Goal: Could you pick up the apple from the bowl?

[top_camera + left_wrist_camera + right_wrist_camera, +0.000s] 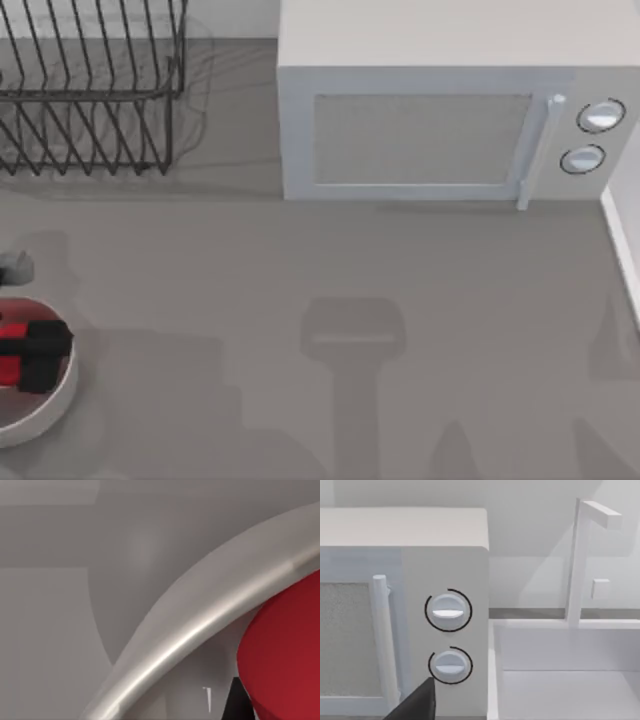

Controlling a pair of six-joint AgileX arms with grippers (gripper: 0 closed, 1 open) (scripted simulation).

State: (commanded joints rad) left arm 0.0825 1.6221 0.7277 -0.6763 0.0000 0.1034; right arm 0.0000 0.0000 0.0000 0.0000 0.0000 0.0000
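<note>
The bowl (62, 398), an off-white round vessel with a thick rim, sat at the far left edge of the table (330, 270), in front of the wire dish rack (90, 90), and served as the reference for this station. The left gripper (30, 355) was positioned inside the bowl, its dark fingers (45, 350) spread about as wide as the apple (10, 352) and set against the fruit, with red surface visible on both sides of the dark parts. Whether the fingers were fully clamped on the apple could not be determined. The apple lay in the bowl interior, toward the left part of the bowl, at the level of the fingers. In the left wrist view the pale rim of the bowl (190, 630) curved across the frame, with the apple (285, 655) just inside the rim and a dark finger tip (239, 702) touching its lower side. To the right of the bowl and farther back stood the microwave (440, 110), door closed, its two dials (590, 135) on the right. The right wrist view faced those dials (448, 637), with a dark finger (420, 702) of the right gripper before them and a white sink (560, 675) with a faucet (580, 560) just beside the microwave.
</note>
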